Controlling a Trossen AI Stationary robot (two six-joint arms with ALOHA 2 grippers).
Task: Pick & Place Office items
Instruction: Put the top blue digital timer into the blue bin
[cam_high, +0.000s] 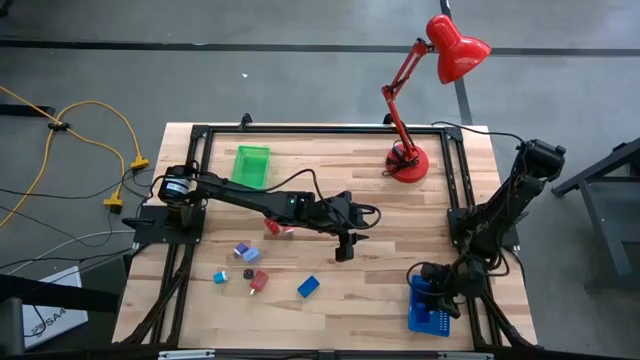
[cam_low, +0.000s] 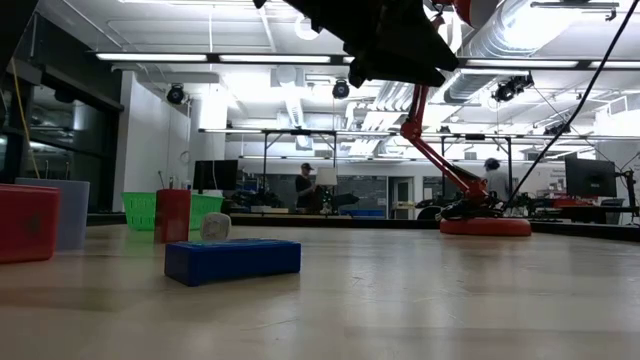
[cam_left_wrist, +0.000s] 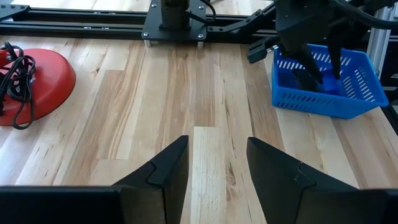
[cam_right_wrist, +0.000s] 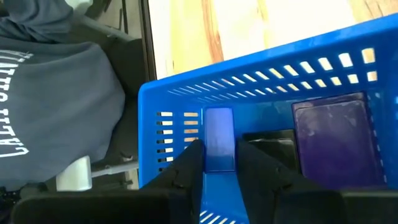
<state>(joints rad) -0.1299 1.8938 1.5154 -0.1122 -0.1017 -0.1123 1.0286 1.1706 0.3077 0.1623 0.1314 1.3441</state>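
My left end effector (cam_high: 345, 250) hovered open over bare worktop (cam_high: 380, 290) mid-table. Right end effector (cam_right_wrist: 219, 163) was down in blue tray (cam_right_wrist: 261, 68), closed on lilac block (cam_right_wrist: 218, 138). Loose office items (cam_high: 250, 275) lay left of centre; red lamp (cam_high: 408, 160) far side. Tray contents partly hidden.

The wooden table (cam_high: 330, 290) carries a green tray (cam_high: 251, 165), a red lamp (cam_high: 409, 160), a blue tray (cam_high: 431, 308) and loose office items (cam_high: 308, 286) near its front left.
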